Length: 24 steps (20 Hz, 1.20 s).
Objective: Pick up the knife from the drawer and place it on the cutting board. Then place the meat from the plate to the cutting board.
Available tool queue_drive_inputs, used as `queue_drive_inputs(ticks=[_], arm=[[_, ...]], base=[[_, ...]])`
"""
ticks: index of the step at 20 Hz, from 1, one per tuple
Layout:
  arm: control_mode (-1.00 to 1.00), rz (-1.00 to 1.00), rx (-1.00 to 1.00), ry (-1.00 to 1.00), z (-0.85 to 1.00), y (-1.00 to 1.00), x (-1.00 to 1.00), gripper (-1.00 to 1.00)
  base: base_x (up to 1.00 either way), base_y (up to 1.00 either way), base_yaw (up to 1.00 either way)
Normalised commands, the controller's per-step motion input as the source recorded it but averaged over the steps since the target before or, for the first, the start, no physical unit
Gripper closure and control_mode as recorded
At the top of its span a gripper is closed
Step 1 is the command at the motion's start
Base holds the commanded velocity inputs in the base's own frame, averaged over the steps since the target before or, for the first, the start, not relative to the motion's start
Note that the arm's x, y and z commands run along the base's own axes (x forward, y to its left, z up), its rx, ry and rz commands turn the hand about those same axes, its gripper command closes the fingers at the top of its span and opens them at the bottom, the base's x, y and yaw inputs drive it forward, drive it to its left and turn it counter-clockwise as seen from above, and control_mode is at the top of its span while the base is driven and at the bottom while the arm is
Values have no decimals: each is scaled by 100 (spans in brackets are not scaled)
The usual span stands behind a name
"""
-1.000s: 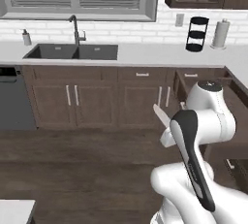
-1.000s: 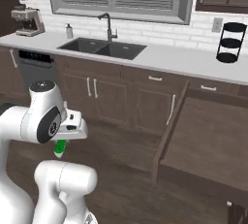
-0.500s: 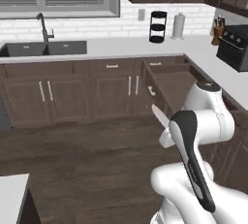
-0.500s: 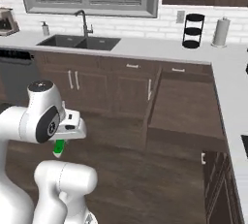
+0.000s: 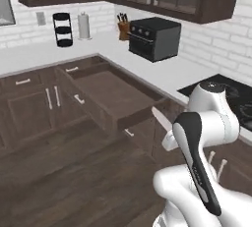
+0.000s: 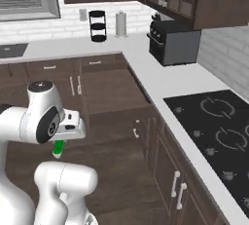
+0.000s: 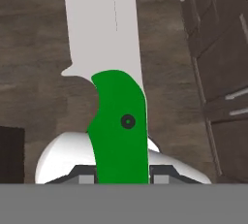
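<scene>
My gripper (image 7: 121, 177) is shut on the green handle of the knife (image 7: 121, 126), whose pale blade points away from the hand over the dark wood floor. In the right base view the green handle (image 6: 58, 148) hangs below the hand, beside the arm. In the left base view the pale blade (image 5: 161, 120) sticks out to the left of the arm. The wide dark brown drawer (image 5: 113, 93) stands pulled open ahead, with a bare brown floor inside (image 6: 109, 90). The cutting board, the meat and the plate are out of view.
A black countertop oven (image 5: 153, 37) and a block of dark-handled knives (image 5: 123, 24) stand on the corner of the pale counter (image 6: 165, 80). A black rack (image 5: 62, 29) and a paper roll (image 5: 84, 24) are further left. A black cooktop (image 6: 214, 126) lies on the right.
The whole picture has swung: the base has turned, the sink and window have slid out to the left, and the corner counter, oven and cooktop have come in. The knife stays gripped.
</scene>
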Motion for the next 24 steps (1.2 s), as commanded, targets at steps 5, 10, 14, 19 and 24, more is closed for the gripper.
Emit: queue_drive_inputs(ticks=[5, 10, 14, 19, 24], arm=[[100, 0, 0, 0, 0, 0, 0, 100], [100, 0, 0, 0, 0, 0, 0, 100], [100, 0, 0, 0, 0, 0, 0, 100], [100, 0, 0, 0, 0, 0, 0, 100], [100, 0, 0, 0, 0, 0, 0, 100]], base=[[7, -20, -87], [0, -16, -93], [0, -13, -94], [-2, -29, -85], [17, -63, -75]])
